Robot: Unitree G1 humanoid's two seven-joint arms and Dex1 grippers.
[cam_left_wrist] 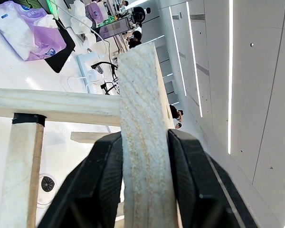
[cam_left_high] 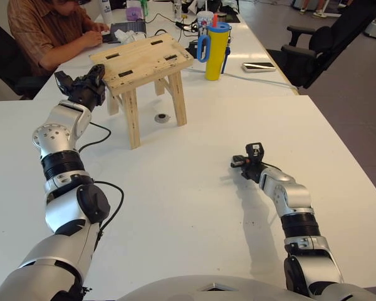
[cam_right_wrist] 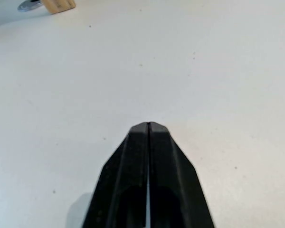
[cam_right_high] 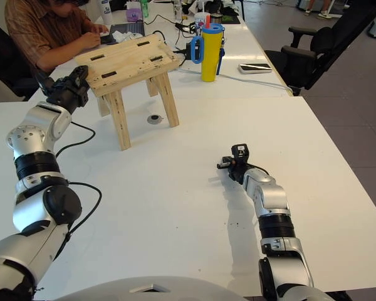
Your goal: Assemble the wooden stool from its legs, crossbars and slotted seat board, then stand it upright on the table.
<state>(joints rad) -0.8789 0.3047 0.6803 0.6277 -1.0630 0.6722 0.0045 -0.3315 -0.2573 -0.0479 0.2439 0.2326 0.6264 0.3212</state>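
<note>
wooden stool (cam_left_high: 144,63) upright on table (cam_left_high: 194,207) | left fingers (cam_left_wrist: 102,180) clamp seat board (cam_left_wrist: 142,142) edge | right fingers (cam_right_wrist: 133,166) closed, empty

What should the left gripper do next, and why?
Probably open the left gripper and let go. It clamps the seat by its edge, and the stool already seems assembled and standing upright on the table, so the hold looks unneeded.

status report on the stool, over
Left gripper shut on stool, at seat edge. Right gripper shut, empty, low over table. Stool upright. Small disc beneath it.
</note>
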